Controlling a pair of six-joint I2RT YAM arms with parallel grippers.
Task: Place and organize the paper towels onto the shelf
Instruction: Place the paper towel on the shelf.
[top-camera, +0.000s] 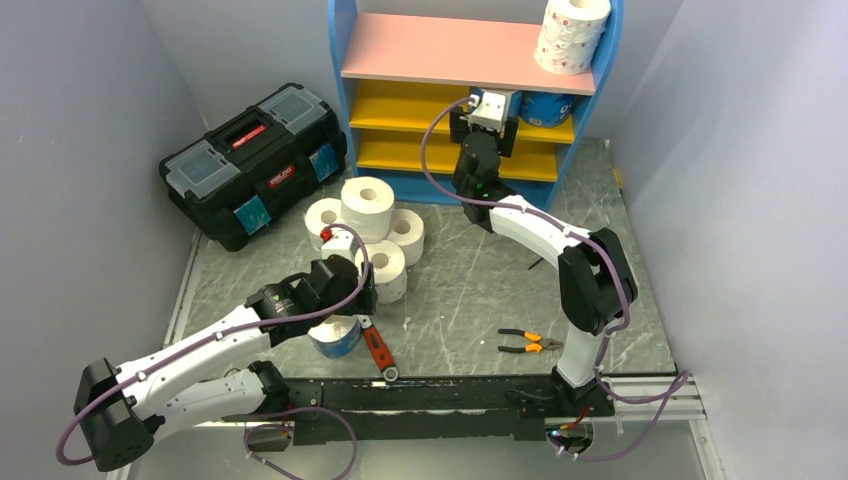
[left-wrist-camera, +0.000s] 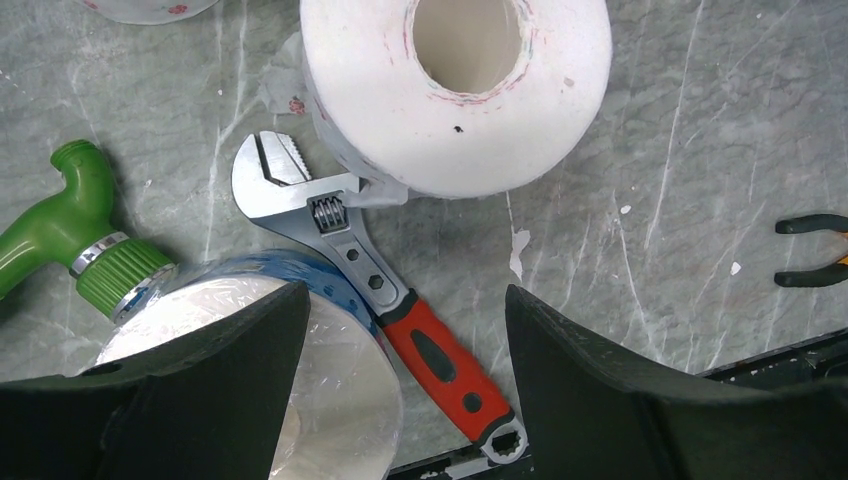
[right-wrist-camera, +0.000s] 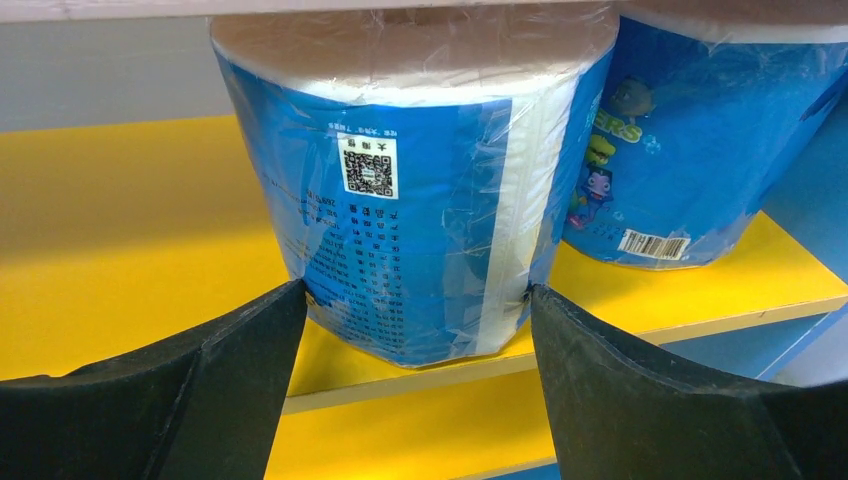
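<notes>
**Right arm at the shelf (top-camera: 345, 60).** The right gripper (right-wrist-camera: 415, 292) straddles a blue-wrapped roll (right-wrist-camera: 400, 200) that stands on the upper yellow board (right-wrist-camera: 120, 220), just left of a second blue-wrapped roll (right-wrist-camera: 680, 130). A pink-dotted roll (top-camera: 572, 32) stands at the right end of the pink top board (top-camera: 440, 50).

Both fingertips (right-wrist-camera: 260, 330) sit low at the first roll's flanks. I cannot tell whether they press it or merely flank it. This roll is upright, its long axis vertical, with its top close under the pink board and its QR label facing near. It sits close to the board's near edge.

I judge the step in hand to be seating this roll. To do it well, I would:
- check that its base lies flat on the board;
- ease it farther in, level with its neighbour;
- spread the jaws fully;
- draw straight back toward the near side without lifting, since headroom looks scant.

**Left arm.** The left gripper (left-wrist-camera: 405, 295) hangs wide apart and empty over a third blue-wrapped roll (left-wrist-camera: 340, 390), which stands upright on the table (left-wrist-camera: 650, 200) beside a red-handled wrench (left-wrist-camera: 440, 360). More rolls (top-camera: 370, 225) wait in a cluster farther along the table.
</notes>
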